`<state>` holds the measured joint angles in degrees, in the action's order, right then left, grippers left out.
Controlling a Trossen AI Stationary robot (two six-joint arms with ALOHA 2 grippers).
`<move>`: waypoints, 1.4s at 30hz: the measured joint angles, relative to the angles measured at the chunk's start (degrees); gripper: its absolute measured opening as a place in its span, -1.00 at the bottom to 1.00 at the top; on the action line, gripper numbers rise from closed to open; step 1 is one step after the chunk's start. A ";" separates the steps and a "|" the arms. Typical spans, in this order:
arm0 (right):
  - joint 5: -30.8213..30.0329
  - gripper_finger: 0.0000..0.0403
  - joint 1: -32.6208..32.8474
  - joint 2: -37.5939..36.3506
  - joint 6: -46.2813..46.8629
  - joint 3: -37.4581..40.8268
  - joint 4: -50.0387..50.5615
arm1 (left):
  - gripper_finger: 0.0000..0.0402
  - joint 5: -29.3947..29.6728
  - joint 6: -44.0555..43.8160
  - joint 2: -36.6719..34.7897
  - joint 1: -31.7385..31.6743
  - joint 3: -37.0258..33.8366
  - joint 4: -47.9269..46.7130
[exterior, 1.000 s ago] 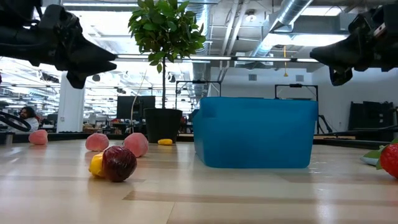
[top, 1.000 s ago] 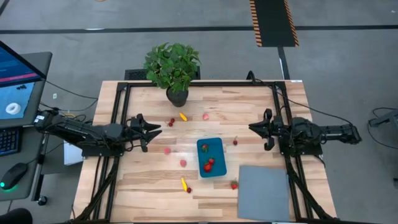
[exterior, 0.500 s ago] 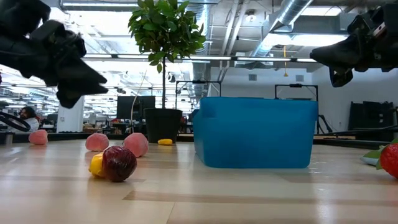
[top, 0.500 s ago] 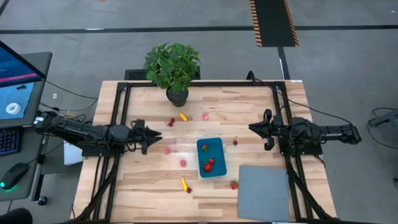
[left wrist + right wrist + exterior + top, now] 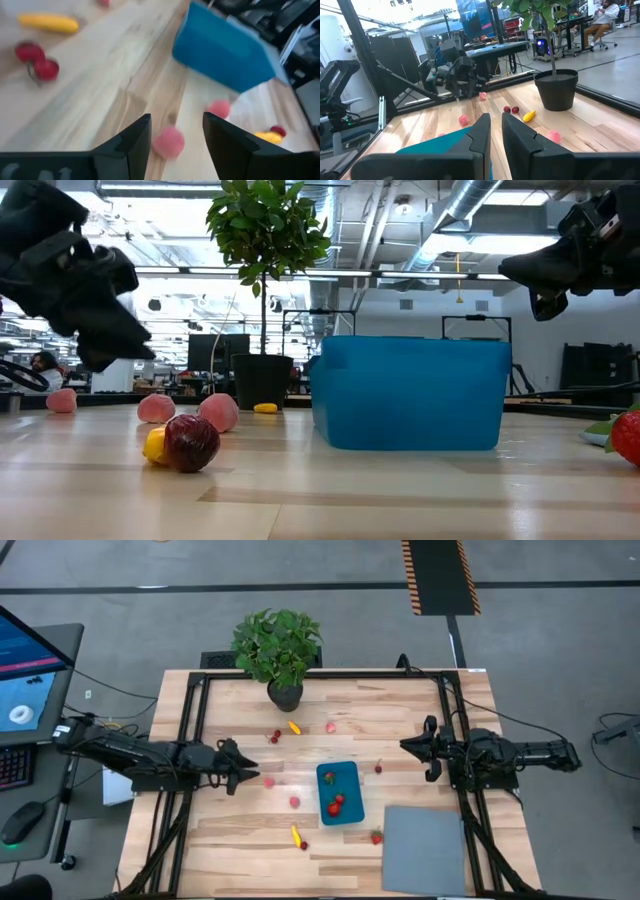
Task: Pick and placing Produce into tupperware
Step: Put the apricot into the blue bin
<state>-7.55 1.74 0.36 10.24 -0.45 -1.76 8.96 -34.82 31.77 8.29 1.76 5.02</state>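
We see the left gripper [image 5: 243, 777] over the table's left half, fingers apart, tipped down toward a pink piece [image 5: 168, 141] just ahead of it, not touching. The tub [image 5: 339, 793] sits mid-table with red pieces [image 5: 336, 804] inside. More produce lies scattered around it on the wood. The right gripper [image 5: 405, 745] hangs well right of the tub, fingers nearly together, holding nothing.

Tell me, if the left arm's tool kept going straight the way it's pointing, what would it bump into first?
Probably the pink produce piece lying on the table between the left tool's open fingers. It sits just ahead in the wrist view, before the blue tupperware. Depth is hard to judge, so this is a best guess.
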 joint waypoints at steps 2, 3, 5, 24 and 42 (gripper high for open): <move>0.00 -0.66 0.00 0.00 0.00 0.00 0.00 | -0.08 -0.53 0.09 1.77 -0.01 0.00 -0.02; 0.00 -0.66 0.00 0.00 0.00 0.00 0.00 | -0.06 -1.28 0.34 2.82 -0.02 0.00 0.16; 0.00 -0.66 0.00 0.00 0.28 0.00 0.00 | -0.04 -2.10 1.19 4.93 -0.02 0.00 0.88; -0.02 -0.66 0.00 0.00 1.40 0.00 0.02 | -0.02 -5.65 11.60 30.40 -0.02 10.71 2.82; -0.02 -0.66 0.00 0.00 1.92 0.00 0.04 | -0.02 -8.23 12.62 49.28 -0.06 20.87 3.36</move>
<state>-7.57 1.74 0.36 12.16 -0.45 -1.72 0.72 -22.20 81.06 8.23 22.63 8.37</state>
